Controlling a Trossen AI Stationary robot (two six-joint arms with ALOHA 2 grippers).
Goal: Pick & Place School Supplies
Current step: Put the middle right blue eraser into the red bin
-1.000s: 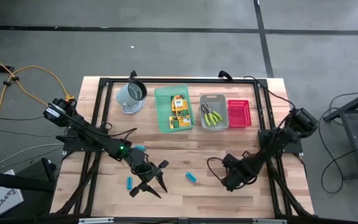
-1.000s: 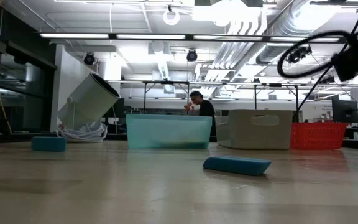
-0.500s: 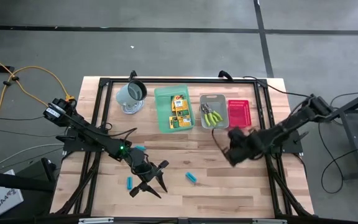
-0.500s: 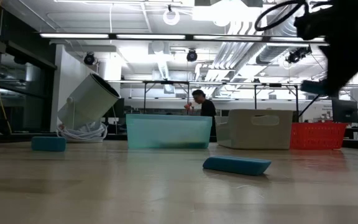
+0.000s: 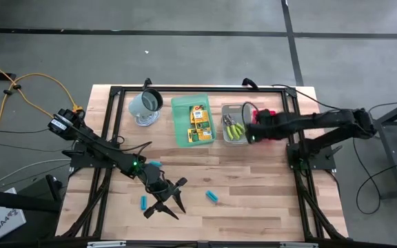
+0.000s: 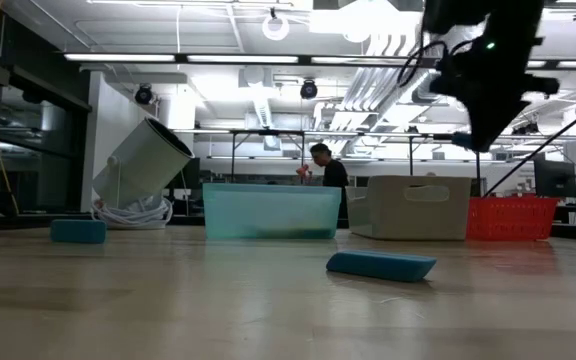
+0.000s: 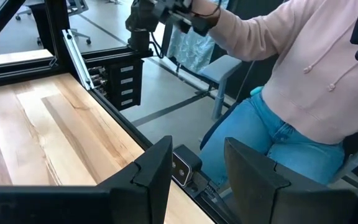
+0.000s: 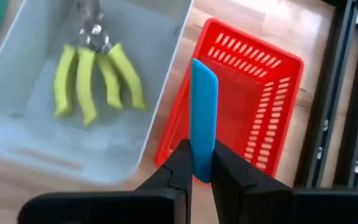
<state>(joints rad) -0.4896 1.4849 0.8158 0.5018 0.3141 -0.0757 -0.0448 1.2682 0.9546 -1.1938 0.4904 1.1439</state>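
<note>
Right gripper [image 8: 196, 163], clamped on cyan-blue piece [image 8: 202, 112], swung up from table centre to red tray [image 8: 253, 118]; drop looked next. Left gripper [image 5: 165, 201] sat open, idle.

Cyan piece [image 8: 204, 118] upright above red tray [image 8: 253, 112]

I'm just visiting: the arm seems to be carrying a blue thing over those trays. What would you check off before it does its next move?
1. Grip: right gripper shut on the blue piece, held upright: ok.
2. Position: the piece hangs above the red tray, near its edge beside the grey tray: ok, though centring cannot tell.
3. Red tray has room: looks empty: ok.
4. Pliers lie in the grey tray, apart from the gripper: ok.
5. Left gripper waits open near the table's front, clear of the trays: ok.
6. Height above the tray: cannot tell.
</note>
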